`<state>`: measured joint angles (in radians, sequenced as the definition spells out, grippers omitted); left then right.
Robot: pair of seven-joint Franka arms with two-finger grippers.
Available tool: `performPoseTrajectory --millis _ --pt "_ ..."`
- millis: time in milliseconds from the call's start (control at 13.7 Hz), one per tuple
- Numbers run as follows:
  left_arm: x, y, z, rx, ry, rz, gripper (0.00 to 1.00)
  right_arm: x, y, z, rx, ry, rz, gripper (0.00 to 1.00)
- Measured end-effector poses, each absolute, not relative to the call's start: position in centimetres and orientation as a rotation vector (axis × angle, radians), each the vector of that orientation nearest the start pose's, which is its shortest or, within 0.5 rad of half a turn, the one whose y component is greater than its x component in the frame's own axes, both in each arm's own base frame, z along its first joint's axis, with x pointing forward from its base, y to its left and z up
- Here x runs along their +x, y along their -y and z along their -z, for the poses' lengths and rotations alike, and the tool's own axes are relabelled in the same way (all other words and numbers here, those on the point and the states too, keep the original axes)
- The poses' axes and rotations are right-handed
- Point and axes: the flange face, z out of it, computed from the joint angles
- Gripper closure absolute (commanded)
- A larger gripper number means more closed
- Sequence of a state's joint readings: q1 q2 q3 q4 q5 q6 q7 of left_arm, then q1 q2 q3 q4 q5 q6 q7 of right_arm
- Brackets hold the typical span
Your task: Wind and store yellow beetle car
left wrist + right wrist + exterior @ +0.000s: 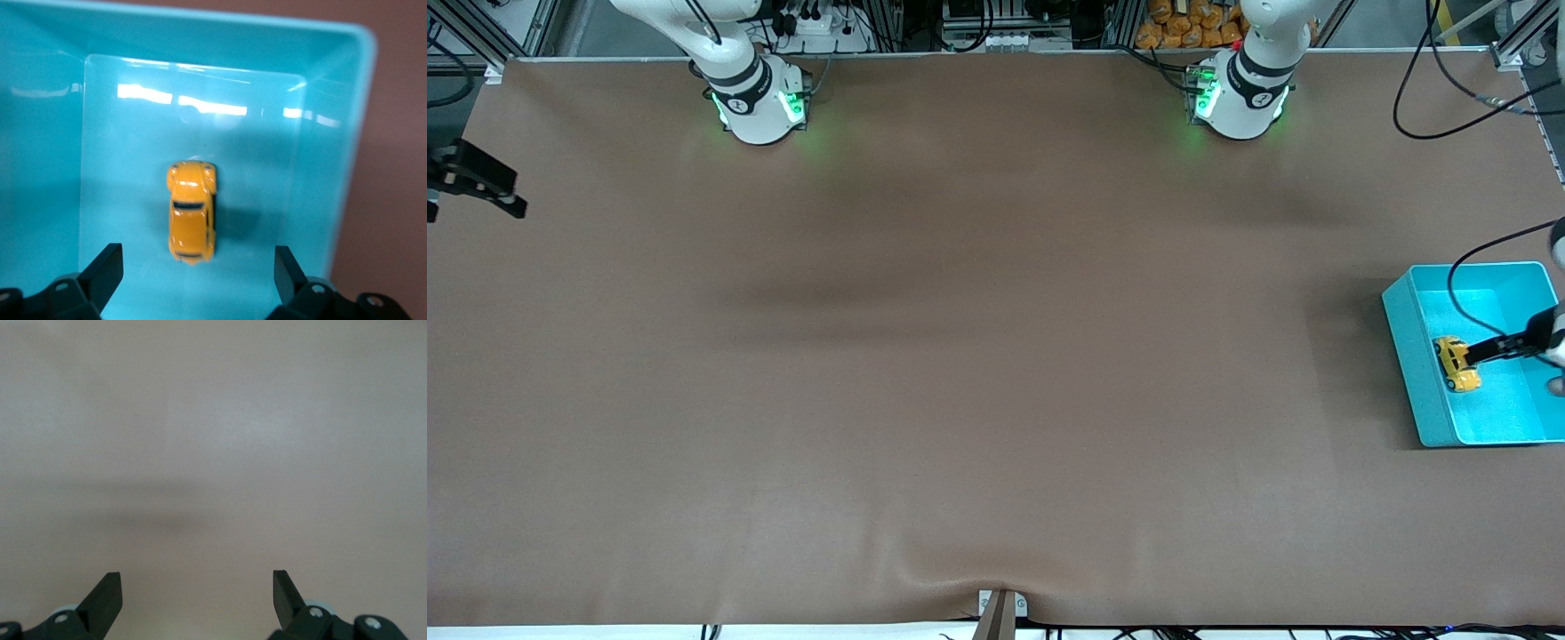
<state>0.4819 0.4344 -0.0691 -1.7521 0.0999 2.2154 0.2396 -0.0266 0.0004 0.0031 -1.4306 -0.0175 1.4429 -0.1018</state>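
Note:
The yellow beetle car (1456, 363) lies on its wheels on the floor of the turquoise bin (1407, 356) at the left arm's end of the table. My left gripper (1485, 352) is over the bin, well above the car. In the left wrist view the car (192, 213) sits on the bin floor (47, 147) ahead of the gripper (197, 261), whose jaws stand wide apart and touch nothing. My right gripper (197, 583) is open and empty over bare brown table, and that arm moves slowly.
The bin stands at the table's edge, with its walls below the left gripper. A black cable (1458, 276) hangs over the bin. The brown mat (996, 356) covers the table.

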Motion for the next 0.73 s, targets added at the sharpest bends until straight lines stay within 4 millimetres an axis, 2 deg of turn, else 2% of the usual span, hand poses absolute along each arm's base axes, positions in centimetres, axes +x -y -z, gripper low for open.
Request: performPoseTrajectory --millis 146,292,511,730 --pt "60.1 -23.5 -38.4 -3.091 0.125 -0.002 0.0 54.3 1.7 -67.9 -3.16 0.115 0.045 0.0" --pt "59.9 -19.8 -42.5 -3.093 0.099 0.0 0.0 54.9 2.2 -68.6 -3.162 0.1 0.144 0.0" --pt "59.7 -14.6 -45.5 -3.097 0.117 -0.022 0.0 55.4 3.2 -69.0 -3.171 0.087 0.213 0.0" --pt "59.3 -8.3 -47.8 -3.088 0.09 -0.072 0.0 55.4 6.1 -68.5 -3.178 0.058 0.197 0.0"
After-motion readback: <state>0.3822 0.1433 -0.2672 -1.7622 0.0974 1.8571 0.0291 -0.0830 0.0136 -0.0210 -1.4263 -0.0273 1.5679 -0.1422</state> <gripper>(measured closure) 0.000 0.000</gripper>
